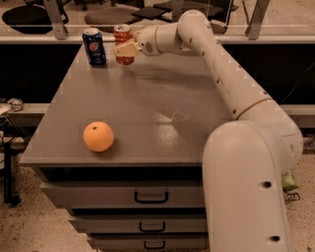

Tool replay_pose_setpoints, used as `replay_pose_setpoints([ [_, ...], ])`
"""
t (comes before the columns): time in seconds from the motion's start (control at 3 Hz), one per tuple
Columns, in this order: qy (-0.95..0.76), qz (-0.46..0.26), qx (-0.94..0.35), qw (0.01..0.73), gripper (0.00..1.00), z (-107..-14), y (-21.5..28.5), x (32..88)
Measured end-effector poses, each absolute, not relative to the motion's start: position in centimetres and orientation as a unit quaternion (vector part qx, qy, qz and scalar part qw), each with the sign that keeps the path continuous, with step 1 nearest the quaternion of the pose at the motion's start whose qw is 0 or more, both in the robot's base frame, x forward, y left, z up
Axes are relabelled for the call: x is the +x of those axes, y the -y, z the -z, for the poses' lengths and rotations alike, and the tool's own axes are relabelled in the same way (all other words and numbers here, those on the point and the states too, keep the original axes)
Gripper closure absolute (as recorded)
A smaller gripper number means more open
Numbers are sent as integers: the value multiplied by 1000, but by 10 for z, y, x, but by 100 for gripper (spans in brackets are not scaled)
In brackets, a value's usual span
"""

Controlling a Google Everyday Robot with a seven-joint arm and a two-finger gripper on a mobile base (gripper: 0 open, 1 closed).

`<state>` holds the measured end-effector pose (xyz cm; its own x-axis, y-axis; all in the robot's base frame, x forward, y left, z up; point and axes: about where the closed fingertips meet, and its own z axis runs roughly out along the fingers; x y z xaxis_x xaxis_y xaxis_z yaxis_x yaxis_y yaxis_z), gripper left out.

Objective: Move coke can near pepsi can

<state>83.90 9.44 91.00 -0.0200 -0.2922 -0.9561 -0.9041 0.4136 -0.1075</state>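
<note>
Dim room, speckled floor below, dark chair bases beyond a pale rail at 12 o'clock. Filling the middle, a flat grey tabletop, bare over most of its span, with a dull sheen near the centre.

At 4 to 5 o'clock of the view, the bulky white arm: rising from a thick rounded base, narrowing along the right edge of the tabletop, then bending toward 10 o'clock across the far edge. Under the tabletop, stacked grey drawers with dark loop handles.

At 7 o'clock on the tabletop, near the front edge, a round orange, well apart from everything else.

At 11 o'clock, near the far left corner, the pepsi can: upright, dark blue, silver top, round red-white-blue logo facing forward, lettering not readable. Just beside it on its 3 o'clock side, with a narrow gap between, the coke can: upright, red, silver top, white script mostly hidden behind a finger and not legible. Hard to say whether its base is resting on the tabletop or just above it.

Smallest of all, the hand at the arm's tip: tan fingers clamped on the coke can's middle, one crossing the front of the label.
</note>
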Motion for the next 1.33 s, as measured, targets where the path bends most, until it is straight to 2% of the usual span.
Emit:
replay_pose_setpoints([
  [0.33, -652, -306, -468, 513, 83, -905, -121, 840],
  [1.33, -650, -329, -488, 480, 12, -891, -159, 830],
])
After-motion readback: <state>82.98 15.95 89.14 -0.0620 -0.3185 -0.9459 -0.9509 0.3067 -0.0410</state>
